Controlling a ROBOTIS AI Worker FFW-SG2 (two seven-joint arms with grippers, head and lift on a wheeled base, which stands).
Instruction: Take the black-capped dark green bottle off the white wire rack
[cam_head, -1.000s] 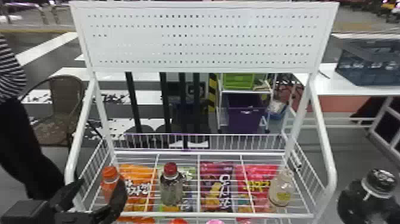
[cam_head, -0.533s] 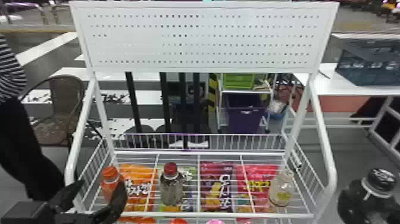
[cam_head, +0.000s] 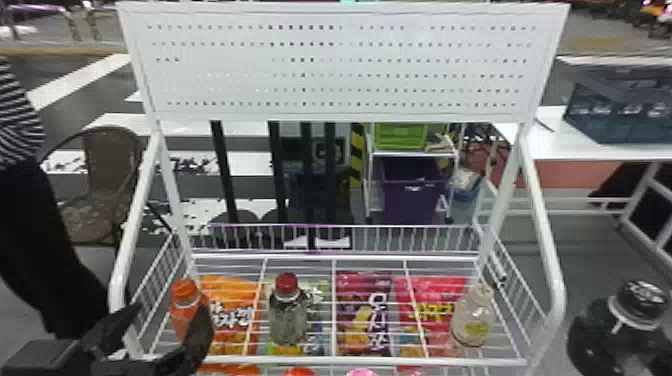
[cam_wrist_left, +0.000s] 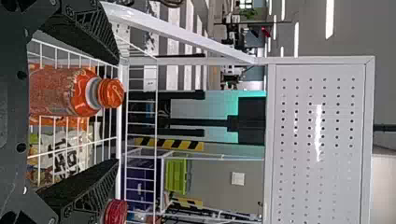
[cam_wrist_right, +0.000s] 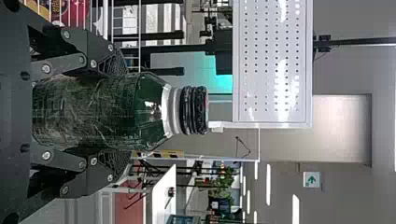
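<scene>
In the head view, the white wire rack (cam_head: 410, 361) fills the middle of the frame, its perforated panel (cam_head: 340, 65) across the top. The black-capped dark green bottle (cam_head: 597, 345) is at the lower right, upright and off the rack, beyond its side rail. At the lower left, the left claw (cam_head: 172, 309) has its fingers spread near an orange bottle (cam_head: 181, 320). A red-capped bottle (cam_head: 289, 320) stands at the lower center, and a pale bottle with a yellow label (cam_head: 472, 325) at the lower right of the rack. Snack bags in orange (cam_head: 227, 295), purple (cam_head: 362, 310) and red (cam_head: 432, 300) show through the wires along the bottom. A blue crate (cam_head: 620, 110) sits on a white desk (cam_head: 542, 145) at the upper right.

In the left wrist view, the left claw (cam_wrist_left: 116, 111) is open and empty, with the orange bottle showing in the gap between its fingers.

In the right wrist view, the right claw (cam_wrist_right: 125, 113) is closed around the body of the dark green bottle, a finger on either side, the black cap (cam_wrist_right: 195, 110) clear of both.
</scene>
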